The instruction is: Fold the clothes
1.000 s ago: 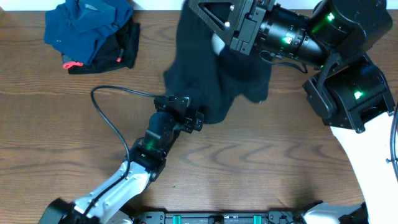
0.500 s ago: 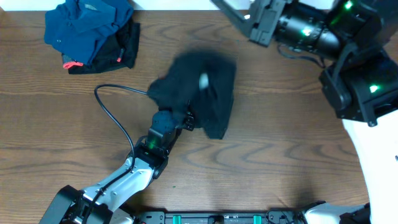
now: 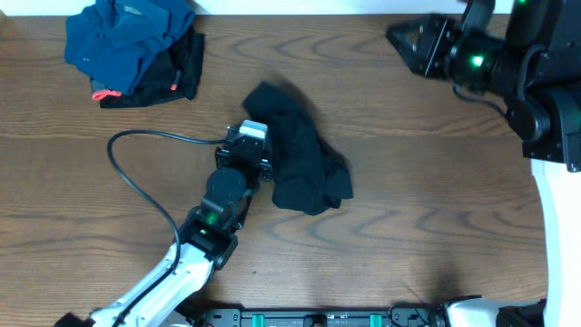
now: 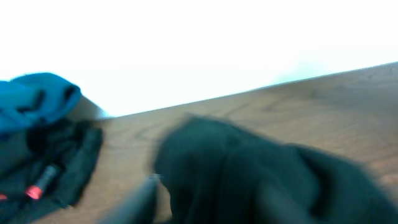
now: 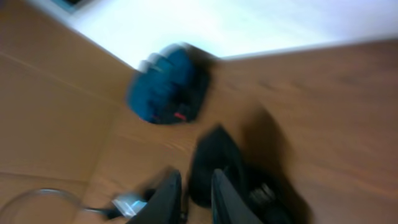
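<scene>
- The black garment [image 3: 300, 163] is being shown in a crumpled heap near the middle of the table [image 3: 427, 200], not folded.
- The left gripper [image 3: 254, 141] is being seen at the heap's left edge. Its blurred fingers [image 4: 142, 198] are standing apart with cloth between them, but it cannot be told whether the cloth is being gripped.
- The right gripper [image 3: 406, 41] is being seen at the far right, well apart from the garment. Its fingers [image 5: 169, 194] are standing a little apart, and nothing is being held.
- A dark blue garment [image 3: 127, 36] is being seen at the far left corner.
</scene>
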`<state>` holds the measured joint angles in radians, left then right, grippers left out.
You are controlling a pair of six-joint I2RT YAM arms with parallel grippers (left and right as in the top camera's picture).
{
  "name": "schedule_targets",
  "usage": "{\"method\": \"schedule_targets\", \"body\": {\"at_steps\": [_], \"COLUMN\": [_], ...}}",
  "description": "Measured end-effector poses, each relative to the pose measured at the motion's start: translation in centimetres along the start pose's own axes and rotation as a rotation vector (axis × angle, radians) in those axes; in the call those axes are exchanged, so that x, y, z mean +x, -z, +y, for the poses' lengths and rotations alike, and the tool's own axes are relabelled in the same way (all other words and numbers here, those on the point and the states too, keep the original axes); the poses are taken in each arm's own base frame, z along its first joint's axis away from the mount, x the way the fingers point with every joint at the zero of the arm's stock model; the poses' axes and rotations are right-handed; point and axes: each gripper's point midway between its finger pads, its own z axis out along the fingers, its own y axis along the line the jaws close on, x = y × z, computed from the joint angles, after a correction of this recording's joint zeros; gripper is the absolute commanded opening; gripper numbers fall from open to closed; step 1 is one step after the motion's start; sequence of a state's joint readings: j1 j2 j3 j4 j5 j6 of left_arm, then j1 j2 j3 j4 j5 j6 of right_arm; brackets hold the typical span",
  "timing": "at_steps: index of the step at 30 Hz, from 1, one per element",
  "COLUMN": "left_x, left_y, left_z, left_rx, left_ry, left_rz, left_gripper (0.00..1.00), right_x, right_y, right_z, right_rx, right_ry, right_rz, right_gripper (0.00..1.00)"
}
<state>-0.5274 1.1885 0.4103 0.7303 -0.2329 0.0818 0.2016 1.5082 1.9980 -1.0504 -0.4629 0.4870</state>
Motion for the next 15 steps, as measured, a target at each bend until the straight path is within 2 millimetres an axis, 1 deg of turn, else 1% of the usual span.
{"method": "schedule_targets", "body": {"at_steps": [2, 3, 4, 6, 8, 9, 11, 13, 15], "left_x": [-0.8, -0.9, -1.0, -0.8, -0.3, 0.0, 0.4, 0.9, 1.5], "left_y": [0.4, 0.5, 0.6, 0.8, 0.9, 0.9, 1.0, 1.1, 1.3], "left_z": [0.2, 0.3, 0.4, 0.7, 1.3, 1.6, 2.3, 2.9, 3.6], "left_rx": [-0.005, -0.007, -0.01, -0.025, -0.059, -0.079, -0.12, -0.154, -0.193], "left_ry": [-0.002, -0.005, -0.011, -0.024, -0.032, -0.037, -0.046, -0.055, -0.066], "left_rz": [-0.021, -0.023, -0.021, -0.007, 0.014, 0.025, 0.045, 0.067, 0.093], "left_gripper": [0.79, 0.83, 0.88, 0.93, 0.95, 0.95, 0.96, 0.97, 1.0], "right_x": [1.4, 2.1, 2.8, 4.0, 4.8, 5.4, 6.5, 7.7, 9.2], "right_y": [-0.1, -0.2, -0.4, -0.9, -1.6, -2.2, -3.6, -5.4, -7.7], "right_z": [-1.5, -2.1, -2.7, -4.1, -5.4, -6.2, -7.8, -9.1, -10.1], "right_rx": [0.079, 0.109, 0.14, 0.201, 0.245, 0.268, 0.297, 0.306, 0.287], "right_ry": [0.015, 0.023, 0.03, 0.044, 0.061, 0.06, 0.063, 0.058, 0.059], "right_rz": [0.047, 0.074, 0.101, 0.156, 0.202, 0.23, 0.286, 0.338, 0.388], "right_gripper": [0.22, 0.24, 0.31, 0.47, 0.57, 0.6, 0.61, 0.62, 0.66]}}
